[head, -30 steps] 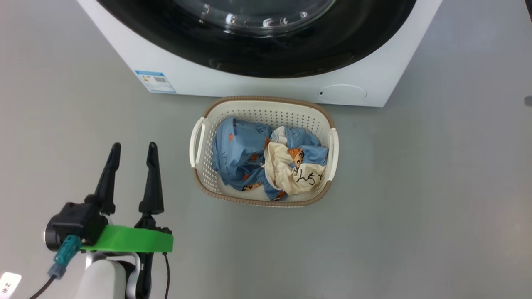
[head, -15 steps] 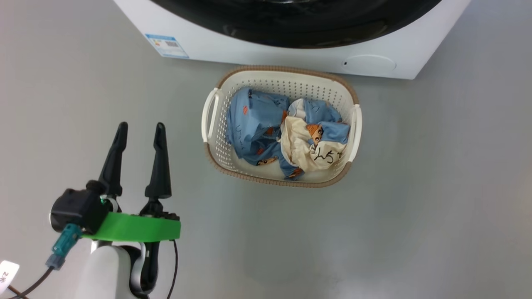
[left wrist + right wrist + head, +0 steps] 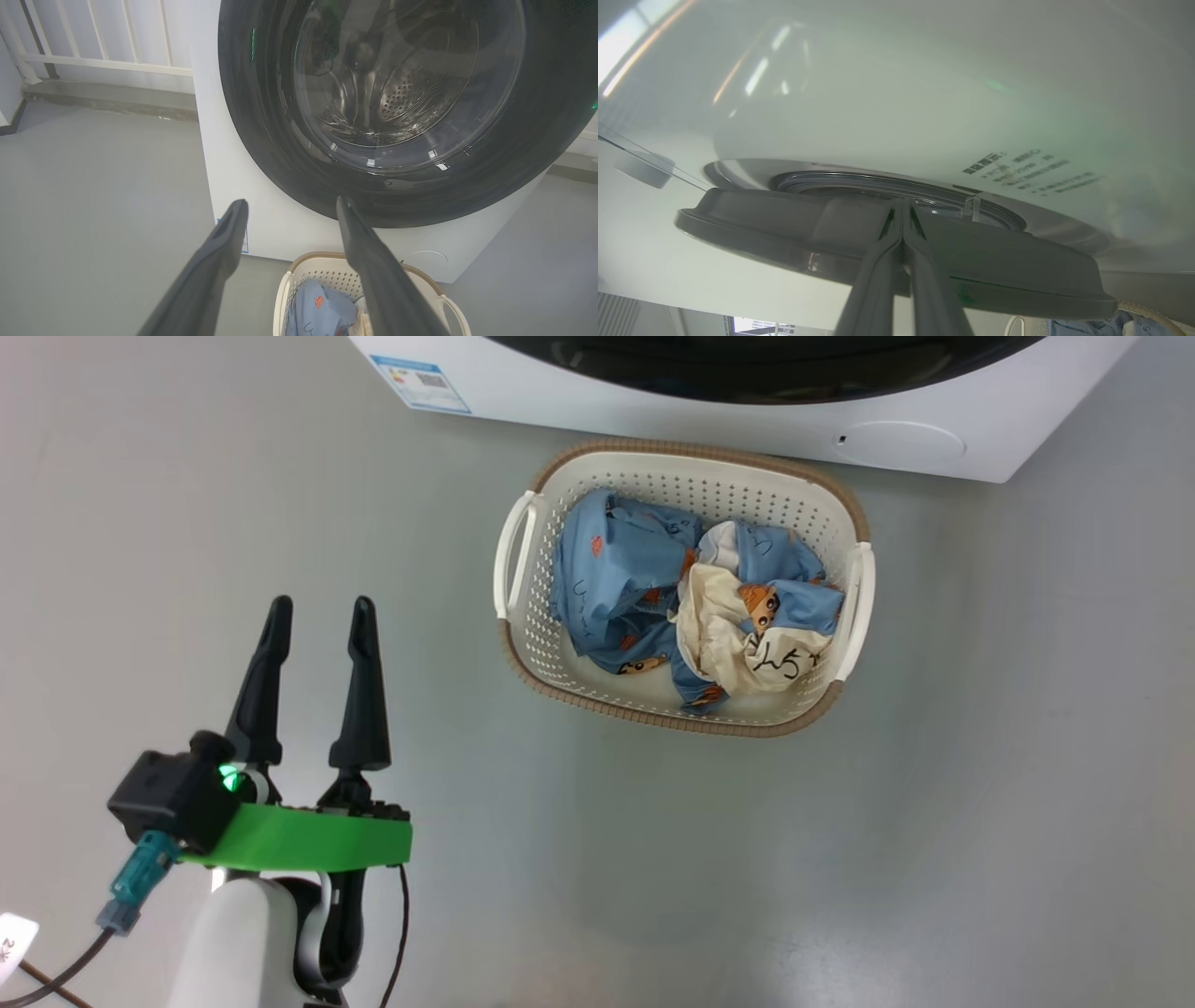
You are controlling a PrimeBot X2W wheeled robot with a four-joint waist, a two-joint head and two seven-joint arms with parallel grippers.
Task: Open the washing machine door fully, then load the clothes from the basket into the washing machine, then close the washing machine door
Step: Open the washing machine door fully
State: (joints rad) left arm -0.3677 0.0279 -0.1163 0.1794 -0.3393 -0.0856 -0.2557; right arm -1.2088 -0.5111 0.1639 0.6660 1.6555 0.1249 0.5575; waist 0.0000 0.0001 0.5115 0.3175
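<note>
The cream basket (image 3: 523, 644) stands on the grey floor just before the washing machine (image 3: 653, 406). It holds the clothes: a light blue garment (image 3: 611, 574) and a cream one (image 3: 738, 639). My left gripper (image 3: 320, 604) hovers open and empty over the floor, left of the basket. In the left wrist view the left gripper (image 3: 290, 201) points at the washing machine door (image 3: 261, 140), with its black rim and glass bowl. My right gripper (image 3: 903, 201) is shut, fingertips against the door's grey inner face (image 3: 784, 228). The door stands slightly off the machine's white front (image 3: 878, 93).
A blue label sticker (image 3: 420, 378) and a round filter cap (image 3: 901, 441) sit low on the machine's front. A white railing (image 3: 93, 46) and a low ledge (image 3: 107, 95) run behind the machine's left side. Grey floor (image 3: 840, 859) spreads around the basket.
The head camera has swung, so machine and basket slide up and right in the picture. My left gripper stays open in about the same spot.
</note>
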